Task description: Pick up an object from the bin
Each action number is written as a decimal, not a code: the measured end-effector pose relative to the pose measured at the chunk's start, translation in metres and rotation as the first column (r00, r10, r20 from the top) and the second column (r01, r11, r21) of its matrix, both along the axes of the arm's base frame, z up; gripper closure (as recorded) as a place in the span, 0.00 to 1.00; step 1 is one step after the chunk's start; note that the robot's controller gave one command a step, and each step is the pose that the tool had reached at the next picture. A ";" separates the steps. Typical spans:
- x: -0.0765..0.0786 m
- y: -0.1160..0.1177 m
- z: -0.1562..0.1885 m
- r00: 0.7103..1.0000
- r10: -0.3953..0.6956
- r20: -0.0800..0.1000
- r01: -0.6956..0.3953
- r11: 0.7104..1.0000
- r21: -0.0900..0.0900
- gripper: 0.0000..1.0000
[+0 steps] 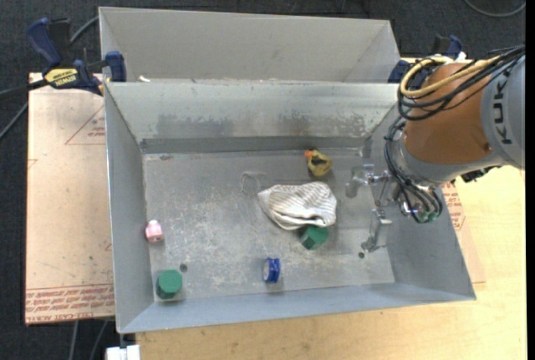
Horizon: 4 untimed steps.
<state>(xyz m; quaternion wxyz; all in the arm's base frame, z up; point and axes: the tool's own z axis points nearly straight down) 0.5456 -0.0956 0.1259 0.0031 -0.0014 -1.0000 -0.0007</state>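
My gripper (359, 218) hangs low at the right side of the bin, near the right wall. Its fingers are open, with nothing between them. To its left lies a crumpled white cloth (298, 205), a short gap away. A small green block (314, 238) sits against the cloth's lower right edge, the nearest thing to the lower fingertip (366, 250). A small yellow and brown toy (318, 163) lies up by the back wall, left of the upper fingertip (354, 182).
A small blue thing (271, 269) lies near the front wall at the middle. A pink piece (154, 231) and a green cylinder (169, 283) sit at the left front. The arm with its orange cover and cables comes in over the right rim.
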 end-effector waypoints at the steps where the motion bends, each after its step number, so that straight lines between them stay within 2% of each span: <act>1: 0.002 0.001 0.004 1.000 0.003 0.007 -0.003 1.000 -0.001 0.00; 2: -0.011 0.036 -0.046 0.994 0.112 0.004 -0.112 0.994 0.000 0.00; 3: 0.027 0.051 -0.055 0.973 0.229 0.013 -0.229 0.973 -0.002 0.00; 4: 0.020 0.056 -0.055 0.994 0.109 0.008 -0.109 0.994 0.001 0.00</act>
